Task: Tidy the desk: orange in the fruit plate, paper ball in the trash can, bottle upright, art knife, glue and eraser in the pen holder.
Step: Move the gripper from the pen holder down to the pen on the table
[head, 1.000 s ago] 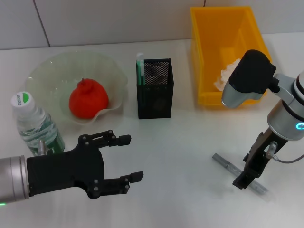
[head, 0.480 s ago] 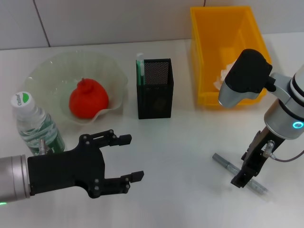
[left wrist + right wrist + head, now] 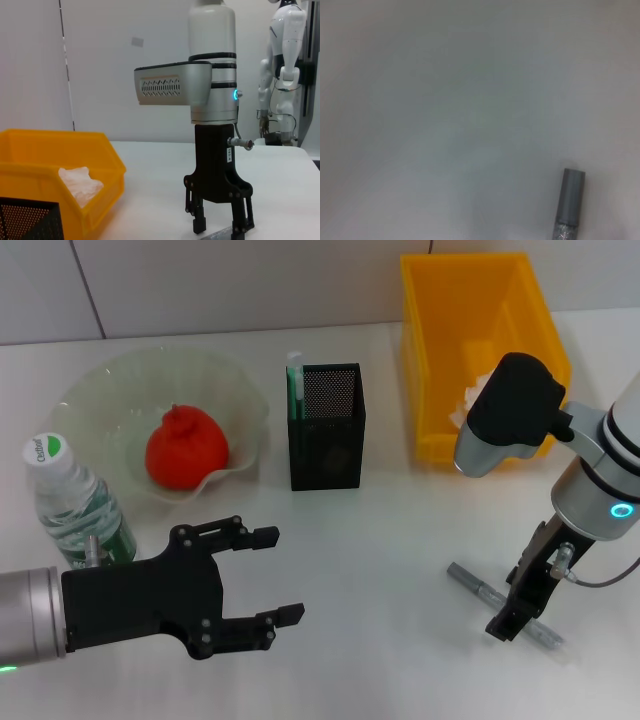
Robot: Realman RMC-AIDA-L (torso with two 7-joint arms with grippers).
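Right claw closed a little; orange in plate.

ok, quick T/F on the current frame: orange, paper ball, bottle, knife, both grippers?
1. The orange lies in the plate. True.
2. The paper ball is on the desk. False: it is in the yellow bin.
3. The bottle lies on its side. False: it stands upright beside the plate.
4. The right gripper is over the knife, fingers open. True.
5. The left gripper holds the eraser. False: it is open and holds nothing.
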